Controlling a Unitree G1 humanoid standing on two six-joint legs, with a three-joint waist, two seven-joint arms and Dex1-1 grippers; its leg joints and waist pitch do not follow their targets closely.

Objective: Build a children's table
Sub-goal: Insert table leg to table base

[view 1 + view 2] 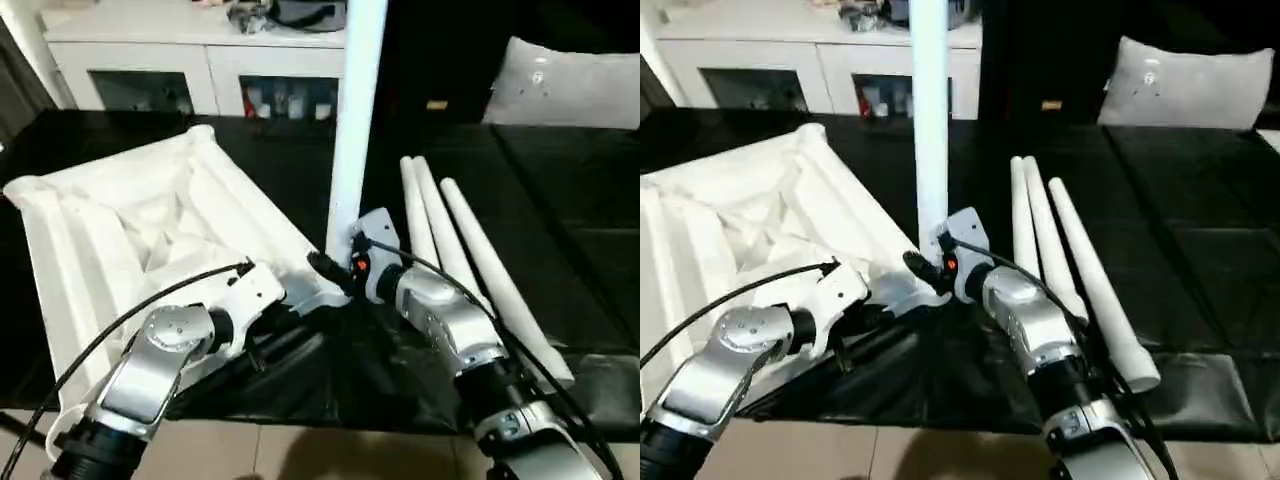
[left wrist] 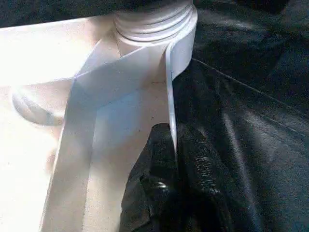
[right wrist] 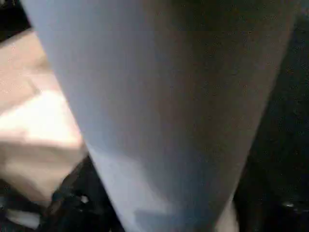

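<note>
The children's table top (image 1: 130, 220) lies upside down on the black surface, ribbed underside up. One white leg (image 1: 355, 120) stands upright in its near right corner socket (image 2: 154, 24). My left gripper (image 2: 171, 135) is shut on the thin rim wall (image 2: 169, 87) of the top, just beside that socket. My right gripper (image 1: 340, 268) sits at the base of the upright leg, which looms very close in the right wrist view (image 3: 159, 106). Three more legs (image 1: 470, 260) lie side by side to the right.
A white cabinet (image 1: 200, 60) with glass doors stands behind the black surface. A grey cushion (image 1: 570, 85) rests at the far right. The black surface's front edge (image 1: 330, 425) runs just under my forearms, with beige floor below it.
</note>
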